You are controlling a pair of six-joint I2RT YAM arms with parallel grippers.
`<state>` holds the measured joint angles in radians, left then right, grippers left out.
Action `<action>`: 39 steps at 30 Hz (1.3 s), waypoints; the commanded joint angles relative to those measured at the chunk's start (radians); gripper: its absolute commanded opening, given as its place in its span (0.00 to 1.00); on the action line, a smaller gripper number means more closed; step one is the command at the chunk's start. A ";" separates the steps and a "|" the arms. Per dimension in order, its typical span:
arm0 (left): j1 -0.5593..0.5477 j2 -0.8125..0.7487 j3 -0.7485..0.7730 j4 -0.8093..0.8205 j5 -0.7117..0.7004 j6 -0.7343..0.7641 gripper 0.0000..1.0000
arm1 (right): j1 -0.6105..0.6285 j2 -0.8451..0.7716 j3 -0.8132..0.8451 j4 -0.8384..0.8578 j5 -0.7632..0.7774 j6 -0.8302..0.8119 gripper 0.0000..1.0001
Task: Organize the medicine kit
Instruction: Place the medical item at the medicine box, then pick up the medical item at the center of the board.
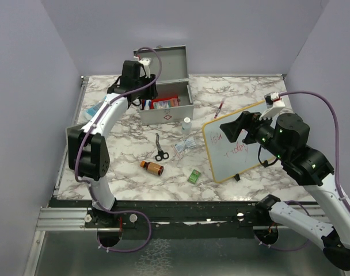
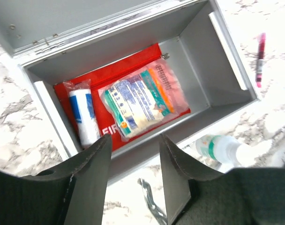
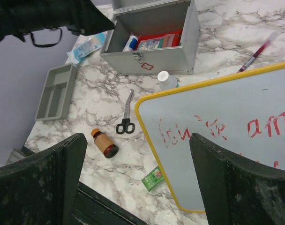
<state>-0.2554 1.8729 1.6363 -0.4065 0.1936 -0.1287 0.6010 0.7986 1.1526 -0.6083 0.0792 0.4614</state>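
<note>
**Desk:** What sits at the far left?

**Operator:** I see a shallow grey divided tray [image 3: 53,96] near the table's left edge. A pale blue flat packet [image 3: 88,47] lies just behind it.

**Desk:** And the kit?

**Operator:** The grey metal medicine kit [image 1: 166,112] stands at the back of the white marbled table [image 1: 123,178], left of centre, with its lid up. Inside I see a red fabric pouch [image 2: 119,72] and, beside it, a white roll with a blue label [image 2: 84,117]. A clear printed sachet [image 2: 140,101] rests on the pouch. My left gripper [image 2: 134,140] hovers over the kit's front wall, fingers moderately apart and holding nothing.

**Desk:** In front of it?

**Operator:** 1 pair of black-handled steel scissors [image 1: 160,148], a small amber bottle with an orange cap [image 1: 152,167] on its side, and a small green carton [image 1: 193,176]. A white plastic bottle [image 1: 187,123] stands just beside the kit's right front corner. A slim red pen [image 1: 220,107] lies further right.

**Desk:** The right side?

**Operator:** A yellow-framed whiteboard with red writing [image 1: 238,144]. My right gripper [image 3: 138,140] hangs above it, spread wide and empty.
</note>
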 commanded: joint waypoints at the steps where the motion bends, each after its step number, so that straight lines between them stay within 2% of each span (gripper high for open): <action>1: 0.002 -0.174 -0.091 -0.044 -0.029 0.037 0.48 | 0.002 0.007 0.022 -0.023 0.029 -0.060 0.97; 6: 0.003 -0.298 -0.233 -0.036 -0.210 0.116 0.49 | 0.002 -0.006 -0.021 0.011 -0.019 -0.041 0.97; 10: 0.020 -0.357 -0.330 0.042 -0.351 0.166 0.49 | 0.002 -0.022 -0.060 0.039 -0.055 -0.028 0.97; 16: 0.106 -0.431 -0.450 0.182 -0.378 0.249 0.49 | 0.002 -0.024 -0.041 0.017 -0.071 -0.031 0.97; 20: 0.133 -0.437 -0.503 0.268 -0.399 0.414 0.49 | 0.002 -0.030 -0.036 0.009 -0.071 -0.059 0.98; 28: 0.200 -0.315 -0.555 0.388 -0.404 0.704 0.52 | 0.002 -0.020 0.014 -0.074 -0.049 -0.112 0.98; 33: 0.274 -0.213 -0.530 0.428 -0.377 0.735 0.53 | 0.002 0.000 0.032 -0.135 -0.051 -0.100 0.98; 39: 0.306 -0.064 -0.457 0.431 -0.399 0.772 0.52 | 0.002 0.042 0.025 -0.160 -0.063 -0.068 0.98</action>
<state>0.0338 1.7386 1.1301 -0.0212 -0.1894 0.5888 0.6010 0.8116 1.1641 -0.7166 0.0319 0.3775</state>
